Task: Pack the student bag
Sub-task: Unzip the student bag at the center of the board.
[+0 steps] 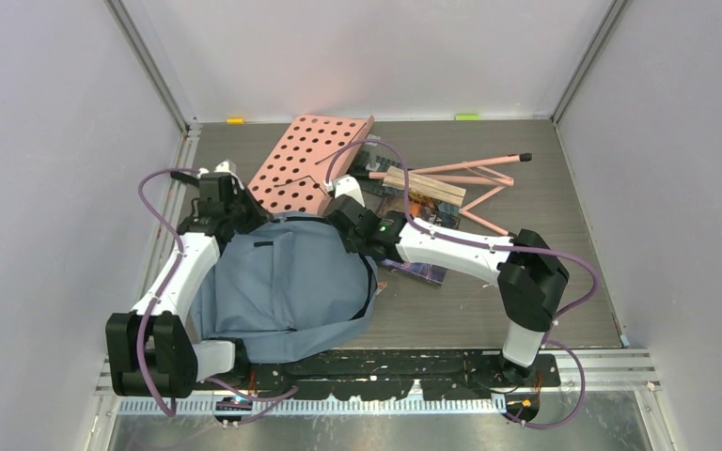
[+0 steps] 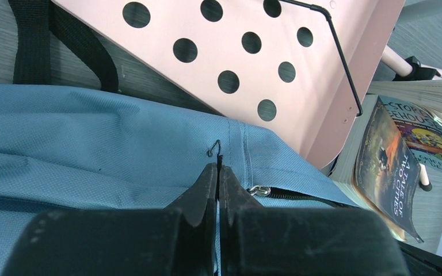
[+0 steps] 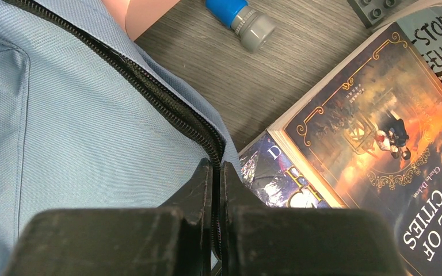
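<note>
Top external: student bag (image 1: 287,282) lies flat on the worktop (image 1: 583,216), near-left of centre, between the two arms. Nothing looks packed. Pink perforated board (image 1: 306,164), books (image 1: 423,202) and pink rods (image 1: 475,171) all sit outside the bag, far and right of it.

Left wrist: left tool (image 2: 217,172) is pinched together on bag fabric at the far seam, just beside the zip slider (image 2: 259,190).

Right wrist: right tool (image 3: 217,172) is closed on the bag's edge at the zip (image 3: 149,92), and the visible teeth look parted. A blue-capped cylinder (image 3: 243,16) lies loose beyond.

My read: opening stage. Open the mouth wide, then load; basically everything is left to do.
</note>
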Available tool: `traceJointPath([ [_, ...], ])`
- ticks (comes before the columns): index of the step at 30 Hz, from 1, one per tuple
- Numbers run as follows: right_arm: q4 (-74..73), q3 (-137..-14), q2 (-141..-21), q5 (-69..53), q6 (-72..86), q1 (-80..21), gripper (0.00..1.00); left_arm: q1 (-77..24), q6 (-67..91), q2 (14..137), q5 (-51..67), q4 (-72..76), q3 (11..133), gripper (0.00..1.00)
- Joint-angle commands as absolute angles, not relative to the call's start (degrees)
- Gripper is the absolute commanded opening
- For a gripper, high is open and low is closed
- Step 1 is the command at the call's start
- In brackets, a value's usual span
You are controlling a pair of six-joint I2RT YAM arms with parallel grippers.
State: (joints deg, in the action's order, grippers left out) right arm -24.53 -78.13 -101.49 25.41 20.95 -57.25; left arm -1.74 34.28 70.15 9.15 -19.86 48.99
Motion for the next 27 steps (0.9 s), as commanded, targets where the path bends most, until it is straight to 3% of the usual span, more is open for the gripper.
traceJointPath([
  [1,-29.2,-80.2,-97.8,28.8,20.6,-56.7,0.04,-0.3,32.8,68.5,9.0,-17.2,49.1,0.0],
  [2,-29.5,-80.6,-97.7,28.3,20.5,-56.7,0.09,-0.3,32.1,68.6,10.4,-17.1,49.5,0.0],
  [3,-30.1,-80.9,-97.4,28.1,20.5,-56.7,0.23,-0.3,31.2,68.6,11.6,-17.1,49.9,0.05],
  [4,-30.3,-81.4,-97.2,27.6,20.5,-56.7,0.32,-0.3,30.6,68.6,12.4,-17.2,50.2,0.16],
  [5,-30.8,-81.7,-96.7,26.9,20.3,-56.7,0.49,-0.3,30.2,68.3,12.7,-17.2,50.4,0.31],
  [7,-31.8,-82.2,-95.7,26.0,20.3,-56.7,0.65,-0.3,29.1,67.4,12.4,-17.3,50.8,0.58],
  [9,-33.0,-82.4,-94.3,25.2,20.6,-56.7,0.72,-1.2,27.7,66.2,11.2,-18.3,51.6,0.69],
  [12,-34.5,-81.4,-91.9,23.9,21.5,-56.7,0.76,-4.3,24.8,63.9,7.1,-20.6,53.0,0.76],
  [17,-35.8,-76.5,-86.3,22.4,25.4,-56.7,0.76,-14.9,20.3,60.6,0.9,-26.2,55.0,0.77],
  [19,-35.8,-74.2,-84.5,22.0,27.3,-56.7,0.74,-18.9,21.0,58.7,0.5,-27.2,54.2,0.77],
  [24,-33.6,-69.0,-82.2,20.6,31.1,-56.7,0.55,-27.4,27.3,56.6,0.4,-25.5,50.5,0.76],
  [27,-32.6,-67.0,-82.6,19.9,32.3,-56.7,0.51,-32.3,32.1,57.5,0.5,-23.1,49.2,0.76],
])
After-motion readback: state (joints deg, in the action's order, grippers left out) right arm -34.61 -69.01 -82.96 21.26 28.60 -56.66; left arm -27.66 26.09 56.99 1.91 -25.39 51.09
